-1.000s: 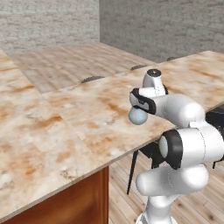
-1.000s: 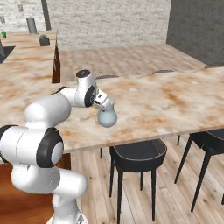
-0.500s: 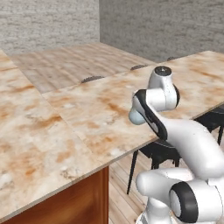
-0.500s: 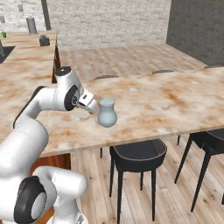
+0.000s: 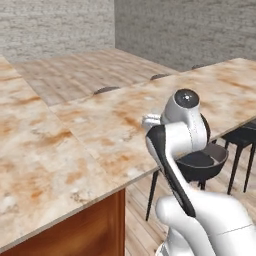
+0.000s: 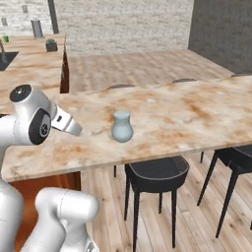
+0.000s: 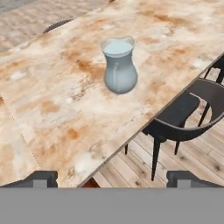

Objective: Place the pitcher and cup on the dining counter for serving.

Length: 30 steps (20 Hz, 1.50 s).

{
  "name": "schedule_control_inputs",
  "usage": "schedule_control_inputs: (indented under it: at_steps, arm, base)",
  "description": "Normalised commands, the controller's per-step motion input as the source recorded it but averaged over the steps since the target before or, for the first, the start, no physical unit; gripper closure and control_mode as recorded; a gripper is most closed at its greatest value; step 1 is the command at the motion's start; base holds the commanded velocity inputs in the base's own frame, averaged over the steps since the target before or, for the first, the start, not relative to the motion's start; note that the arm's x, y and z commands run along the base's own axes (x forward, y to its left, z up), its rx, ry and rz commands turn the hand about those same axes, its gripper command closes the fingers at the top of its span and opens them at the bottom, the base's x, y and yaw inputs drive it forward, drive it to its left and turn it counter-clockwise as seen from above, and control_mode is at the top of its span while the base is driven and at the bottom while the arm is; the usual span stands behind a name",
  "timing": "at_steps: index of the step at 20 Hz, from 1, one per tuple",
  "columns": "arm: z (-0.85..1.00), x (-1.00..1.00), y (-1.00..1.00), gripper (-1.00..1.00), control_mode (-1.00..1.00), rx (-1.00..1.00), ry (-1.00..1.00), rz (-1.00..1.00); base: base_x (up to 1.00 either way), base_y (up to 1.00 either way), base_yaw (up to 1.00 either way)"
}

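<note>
Standing free on the counter, pitcher placed, cup left to fetch.
Spread wide and empty, the gripper [image 7: 112,178] hangs near the counter's [image 6: 197,115] near edge, well apart from the pitcher [image 6: 121,126], which stands upright above a black stool [image 6: 155,173]; a small green thing, perhaps the cup [image 6: 5,38], sits far left on another counter.

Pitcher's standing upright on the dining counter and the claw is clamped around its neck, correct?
Not quite. The pitcher does stand upright on the dining counter, but the claw is open and clear of it, nothing between its fingertips. The hand view shows the gap; the right base view agrees.
</note>
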Motion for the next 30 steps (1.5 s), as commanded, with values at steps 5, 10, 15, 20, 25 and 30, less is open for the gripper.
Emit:
schedule_control_inputs:
  at_steps: [5,10,15,20,25,30]
  arm:
    - [0.00,0.00,0.00,-1.00,1.00,0.00,0.00,0.00]
    - [0.00,0.00,0.00,-1.00,1.00,0.00,0.00,0.00]
    - [0.00,0.00,0.00,-1.00,1.00,0.00,0.00,0.00]
    - [0.00,0.00,0.00,-1.00,1.00,0.00,0.00,0.00]
    - [0.00,0.00,0.00,-1.00,1.00,0.00,0.00,0.00]
    - [0.00,0.00,0.00,-1.00,1.00,0.00,0.00,0.00]
  base:
    - [-1.00,0.85,0.26]
    - [-1.00,1.00,0.38]
    - [-0.96,1.00,0.37]
    - [-0.71,1.00,0.36]
    - [-0.16,1.00,0.27]
    - [0.05,1.00,0.17]
